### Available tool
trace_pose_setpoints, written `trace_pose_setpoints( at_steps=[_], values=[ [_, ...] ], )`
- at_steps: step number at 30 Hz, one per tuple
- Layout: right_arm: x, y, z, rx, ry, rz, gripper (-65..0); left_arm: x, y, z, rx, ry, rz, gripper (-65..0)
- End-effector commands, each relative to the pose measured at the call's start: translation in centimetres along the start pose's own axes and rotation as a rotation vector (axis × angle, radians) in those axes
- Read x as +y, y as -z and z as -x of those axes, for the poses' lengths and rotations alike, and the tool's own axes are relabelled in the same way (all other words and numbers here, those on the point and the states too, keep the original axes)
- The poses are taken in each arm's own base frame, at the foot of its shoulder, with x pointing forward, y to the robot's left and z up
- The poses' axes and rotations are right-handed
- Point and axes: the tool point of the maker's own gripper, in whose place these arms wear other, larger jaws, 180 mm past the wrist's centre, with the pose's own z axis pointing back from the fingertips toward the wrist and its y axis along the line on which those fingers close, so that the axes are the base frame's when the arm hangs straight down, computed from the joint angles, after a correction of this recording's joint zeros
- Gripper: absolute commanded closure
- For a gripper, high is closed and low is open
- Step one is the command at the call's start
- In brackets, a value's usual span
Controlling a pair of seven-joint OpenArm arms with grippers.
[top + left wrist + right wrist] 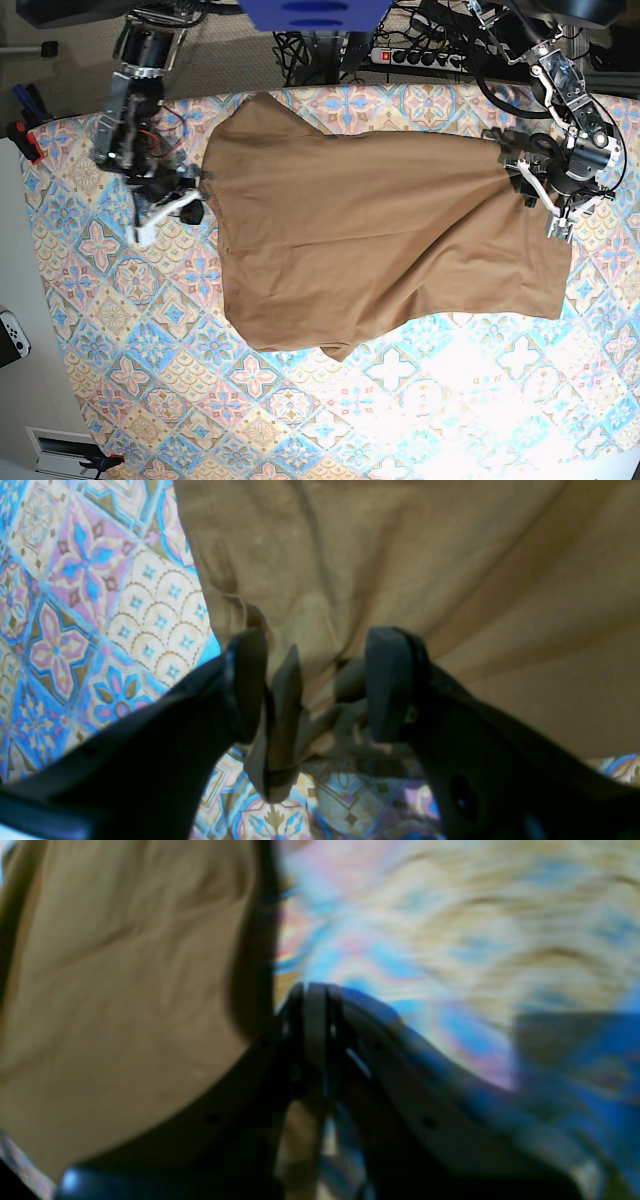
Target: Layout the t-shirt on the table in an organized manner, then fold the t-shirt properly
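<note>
Two wrist views and one base view show a single moment of the layout step.

Left wrist view: the left gripper [320, 685] stands spread, its dark fingers [247, 680] straddling a bunched fold at the edge of the t-shirt [425, 570]. Cloth lies between the jaws, but no pinch is visible. The tiled table [90, 610] shows beside and below the fold.

Right wrist view: the right gripper [312, 1000] is pressed together, tips meeting. Tan t-shirt [115, 990] fills the frame to one side; a sliver of tan shows low between the fingers, but blur hides whether fabric is caught.

Base view: the t-shirt [370, 230] lies spread across the upper middle of the table [150, 380], crosswise, with its lower edge uneven and one corner pointing down. The left gripper [545, 205] sits at one end of the garment, the right gripper [170, 210] just beside the other.

Risk, as a judgement: if the right gripper has closed on nothing, a pull would tension one end only and skew the cloth; the bunched fold at the left gripper could be pressed into a crease.

No brand, label or legible writing appears in any view.
</note>
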Motion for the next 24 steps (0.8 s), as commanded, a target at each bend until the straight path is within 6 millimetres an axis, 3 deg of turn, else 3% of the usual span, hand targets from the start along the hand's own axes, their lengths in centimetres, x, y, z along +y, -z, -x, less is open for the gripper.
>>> trace_pose_setpoints(
  at_steps=[1,4,8,13,15,18,21,24],
  values=[
    [-1.8,-0.2,-0.4,0.033,-0.02,0.076,0.0,0.8,-0.5,-1.2,-0.039,0.009,-0.022,-31.0],
    [-2.0,-0.3,-3.5,-0.01,-0.049,0.082,0.0,0.8,-0.5,-1.2,-0.039,0.009,-0.022,-31.0],
    [-1.9,-0.4,-3.5,-0.004,-0.057,0.082,0.0,0.7,-0.5,-1.1,-0.037,0.009,-0.021,-31.0],
    [-1.9,-0.5,-2.0,0.083,-0.054,0.083,0.0,0.7,-0.5,-1.0,-0.036,0.01,-0.021,-31.0],
    [-1.3,-1.0,-2.9,0.062,-0.077,0.077,-9.0,0.7,-0.5,-1.0,-0.036,0.01,-0.021,-31.0],
    [0.4,-2.3,-5.7,-0.025,-0.143,0.065,-21.1,0.7,-0.5,-0.9,-0.033,0.009,-0.02,-31.0],
    [1.8,-3.3,-7.2,-0.079,-0.18,0.052,-26.0,0.6,-0.5,-1.0,-0.034,0.01,-0.018,-31.0],
    [2.4,-3.2,-7.1,-0.085,-0.167,0.03,-26.2,0.6,-0.5,-1.0,-0.034,0.01,-0.018,-31.0]
  ],
)
